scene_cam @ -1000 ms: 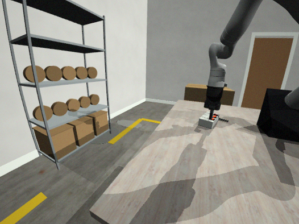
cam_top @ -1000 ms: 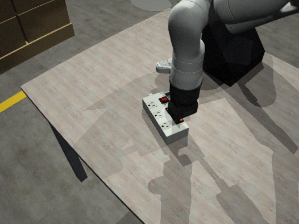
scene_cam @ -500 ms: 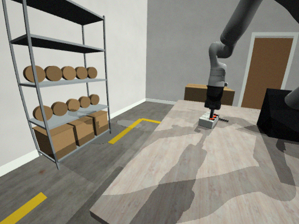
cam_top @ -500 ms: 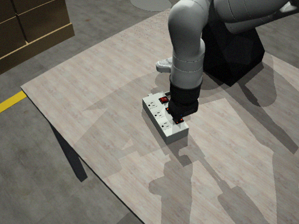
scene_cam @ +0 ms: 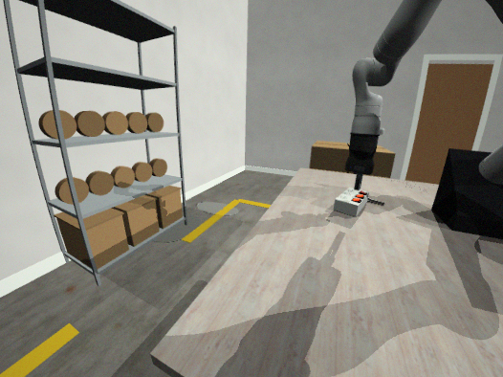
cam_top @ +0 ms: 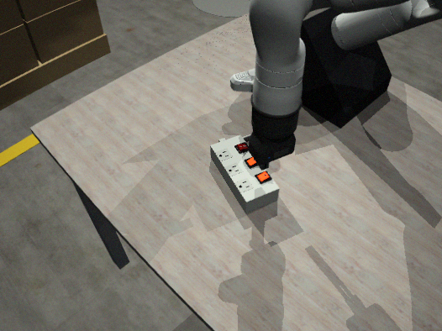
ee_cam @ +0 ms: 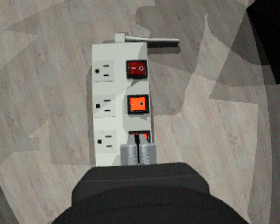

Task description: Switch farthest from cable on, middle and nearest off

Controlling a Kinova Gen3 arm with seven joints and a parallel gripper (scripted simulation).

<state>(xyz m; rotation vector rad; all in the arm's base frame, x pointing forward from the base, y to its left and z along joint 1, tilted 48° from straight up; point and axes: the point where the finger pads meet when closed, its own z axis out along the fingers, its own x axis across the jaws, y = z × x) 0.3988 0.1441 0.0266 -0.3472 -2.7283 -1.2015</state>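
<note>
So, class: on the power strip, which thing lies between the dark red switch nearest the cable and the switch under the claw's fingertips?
The middle switch, lit bright orange; the wrist view shows it.
</note>
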